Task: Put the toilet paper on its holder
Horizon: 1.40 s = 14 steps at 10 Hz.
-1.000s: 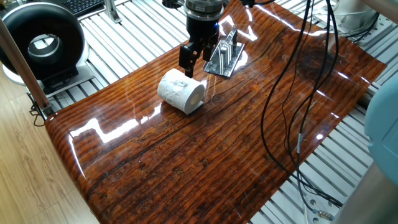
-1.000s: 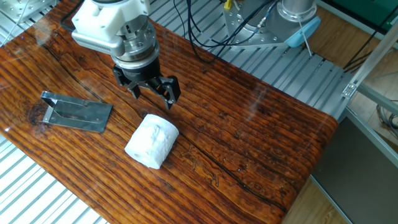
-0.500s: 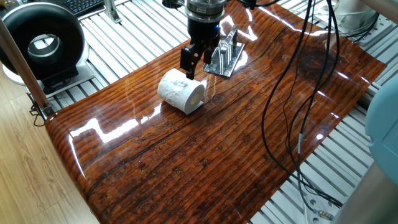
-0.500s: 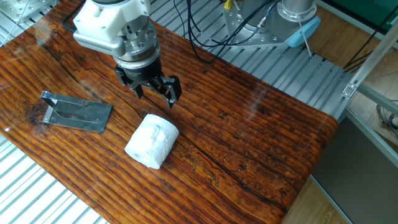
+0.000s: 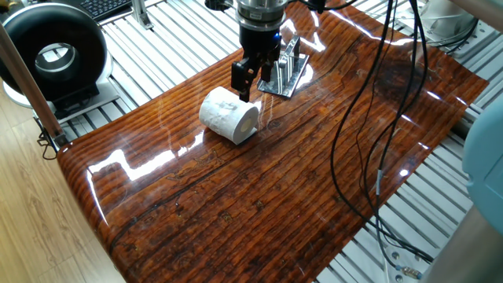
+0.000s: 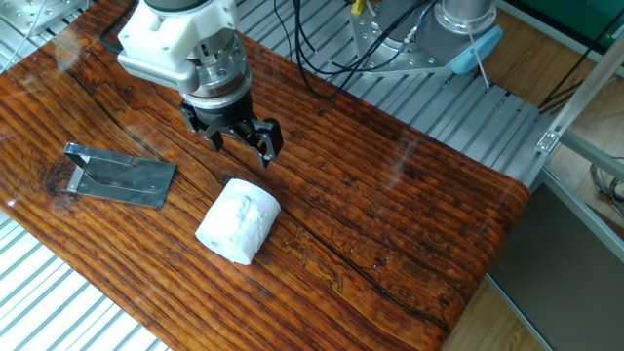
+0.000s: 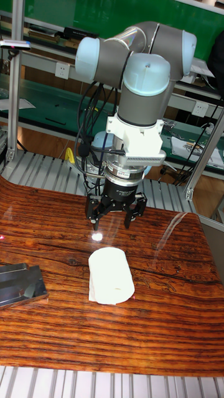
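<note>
The toilet paper [image 5: 229, 115] [image 6: 238, 222] [image 7: 111, 275] lies on its side on the wooden table, a white roll with its hollow core facing the front in one fixed view. The holder [image 5: 284, 69] [image 6: 120, 175] [image 7: 20, 285] is a shiny silver metal stand resting flat on the table a short way from the roll. My gripper [image 5: 248, 81] [image 6: 241, 144] [image 7: 112, 219] hangs open above the table, just behind the roll and between it and the holder, with nothing between its black fingers.
A big black ring-shaped device [image 5: 52, 55] stands off the table at the far left. Black cables [image 5: 377, 118] hang over the right part of the glossy wooden table [image 5: 259, 189]. Slatted metal frame surrounds the tabletop.
The gripper has shifted slightly sideways and a little lower, staying open above the table behind the roll. The roll and the holder have not moved.
</note>
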{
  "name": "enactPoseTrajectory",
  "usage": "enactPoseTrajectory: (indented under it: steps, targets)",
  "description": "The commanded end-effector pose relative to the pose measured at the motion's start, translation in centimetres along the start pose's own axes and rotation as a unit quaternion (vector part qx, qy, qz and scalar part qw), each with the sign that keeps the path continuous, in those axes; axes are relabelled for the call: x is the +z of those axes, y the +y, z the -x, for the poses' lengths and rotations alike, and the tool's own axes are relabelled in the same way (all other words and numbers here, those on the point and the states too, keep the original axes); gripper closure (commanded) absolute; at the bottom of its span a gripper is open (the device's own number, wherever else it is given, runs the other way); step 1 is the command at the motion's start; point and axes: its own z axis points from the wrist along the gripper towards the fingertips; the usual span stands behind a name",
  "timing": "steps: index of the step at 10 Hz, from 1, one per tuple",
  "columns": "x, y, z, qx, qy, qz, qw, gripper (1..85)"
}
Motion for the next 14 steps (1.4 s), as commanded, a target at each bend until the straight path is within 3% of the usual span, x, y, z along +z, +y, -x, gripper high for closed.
enactPoseTrajectory:
  steps: [1,2,3,5,7,10,14]
  targets:
    - [-0.1,0.4,1.0,0.013,-0.019,0.009,0.9997,10.7]
    - [-0.1,0.5,1.2,0.023,-0.022,0.01,0.9994,10.7]
    - [-0.1,-0.4,1.5,0.027,-0.029,-0.007,0.9992,12.0]
    - [-0.2,0.0,2.5,0.028,-0.048,0.002,0.9985,11.3]
    - [-0.2,-1.4,2.4,0.049,-0.047,-0.025,0.9974,9.7]
    - [-0.3,-1.1,3.0,0.072,-0.059,-0.016,0.9956,10.0]
    - [0.2,0.1,3.3,0.029,-0.058,0.003,0.9979,0.7]
